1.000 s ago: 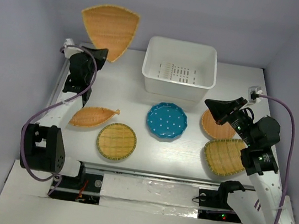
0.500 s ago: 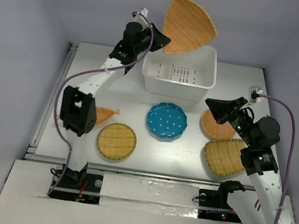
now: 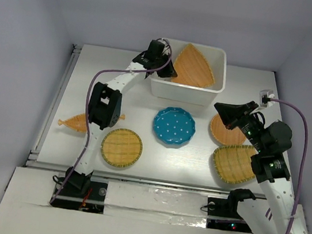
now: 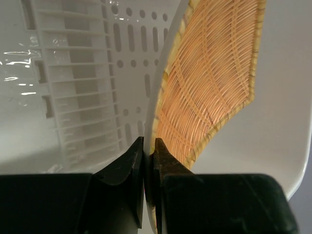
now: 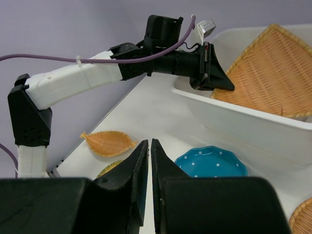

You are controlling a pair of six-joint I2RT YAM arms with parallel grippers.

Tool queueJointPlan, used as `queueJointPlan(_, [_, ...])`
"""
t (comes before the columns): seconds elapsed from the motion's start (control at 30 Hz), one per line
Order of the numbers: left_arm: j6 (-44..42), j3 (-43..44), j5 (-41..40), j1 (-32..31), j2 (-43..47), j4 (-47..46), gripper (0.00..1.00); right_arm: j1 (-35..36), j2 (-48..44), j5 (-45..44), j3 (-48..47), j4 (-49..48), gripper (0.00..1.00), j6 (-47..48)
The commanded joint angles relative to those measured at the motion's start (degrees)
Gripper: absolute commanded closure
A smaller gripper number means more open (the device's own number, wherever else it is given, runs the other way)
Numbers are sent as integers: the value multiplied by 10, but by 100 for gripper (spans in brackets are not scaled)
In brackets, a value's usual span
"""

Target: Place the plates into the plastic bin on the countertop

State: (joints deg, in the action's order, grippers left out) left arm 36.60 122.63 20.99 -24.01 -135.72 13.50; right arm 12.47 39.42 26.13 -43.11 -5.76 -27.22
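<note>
Down from above the rim, the fan plate point(image 3: 193, 66) now sits inside the bin point(image 3: 182, 93), carried there by the left arm. The small oblong plate point(image 3: 75, 122) lies on the counter point(image 3: 146, 107) where it did a moment ago, well behind and to the left of the left jaws.

A round woven plate point(image 3: 121, 147) rests flat, also well behind those jaws. The left jaws are clamped on the fan plate's thin rim at its narrow end. The plate stands tilted on edge ahead of them, with the bin's slotted floor to their left in the wrist view. It looks light and stiff, so an edge pinch holds it well. Once released it should slide down flat.

Between the two pairs of jaws lies the blue plate point(image 3: 173, 126), just ahead of and below the right jaws in their wrist view. It looks glazed, so probably heavier, slicker and easier to chip. A firm grip on the scalloped rim would suit it.

The right jaws hang together with nothing between them, above a second round plate point(image 3: 223, 137). A larger oblong plate point(image 3: 234, 163) lies just behind them, touching that plate.
</note>
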Motion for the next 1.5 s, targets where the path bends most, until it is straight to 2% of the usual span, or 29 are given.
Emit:
queueJointPlan(0.0, [-35,32,25,0,57,-18,100,4,1,-6,1,-32,88,2])
queueJointPlan(0.1, [-51,37,22,0,50,7,99,4,7,-7,2,-33,87,2])
queueJointPlan(0.17, [-54,58,35,0,33,31,86,4,10,-10,2,-34,85,2])
queueJointPlan(0.2, [-54,65,39,0,28,35,74,4,12,-13,2,-33,84,2])
queueJointPlan(0.23, [-54,69,42,0,25,39,69,4,14,-18,1,-31,83,3])
queueJointPlan(0.3, [-55,67,42,0,20,41,63,4,17,-28,-1,-22,83,7])
queueJointPlan(0.43, [-55,37,31,0,40,25,60,4,22,-39,-7,-9,84,12])
queueJointPlan(0.6, [-50,-34,22,0,136,-63,53,4,31,-46,-6,-10,100,13])
queueJointPlan(0.67, [-57,-63,2,0,198,-101,50,4,39,-48,-7,-10,100,13])
queueJointPlan(0.8, [-86,-99,-51,-18,301,-147,37,4,63,-51,-7,-10,100,13])
queueJointPlan(0.87, [-102,-123,-77,-24,363,-161,35,4,69,-53,-7,-10,100,13])
queueJointPlan(0.97, [-101,-192,-90,-30,427,-188,40,9,81,-64,-9,-7,100,12])
queueJointPlan(1.03, [-87,-265,-97,-38,499,-196,51,14,100,-85,-13,2,100,16])
queueJointPlan(1.07, [-77,-298,-95,-43,557,-199,59,21,108,-94,-24,25,100,21])
queueJointPlan(1.1, [-56,-334,-90,-48,589,-209,76,32,115,-119,-28,36,100,24])
queueJointPlan(1.13, [-51,-417,-82,-65,625,-223,83,37,120,-135,-30,44,100,28])
queueJointPlan(1.17, [-50,-459,-83,-74,697,-245,87,45,123,-147,-24,50,100,27])
queueJointPlan(1.23, [-54,-559,-119,-101,794,-232,98,51,128,-169,-5,50,100,17])
queueJointPlan(1.27, [-54,-590,-133,-101,795,-222,100,51,130,-172,-5,47,100,10])
queueJointPlan(1.33, [-49,-673,-168,-106,882,-201,100,57,133,-184,21,40,100,-14])
queueJointPlan(1.4, [-48,-720,-190,-106,954,-160,100,64,137,-195,49,26,100,-33])
queueJointPlan(1.43, [-49,-754,-203,-106,976,-142,100,64,138,-201,56,24,96,-46])
queueJointPlan(1.47, [-51,-768,-204,-106,1011,-105,100,64,139,-207,64,20,76,-51])
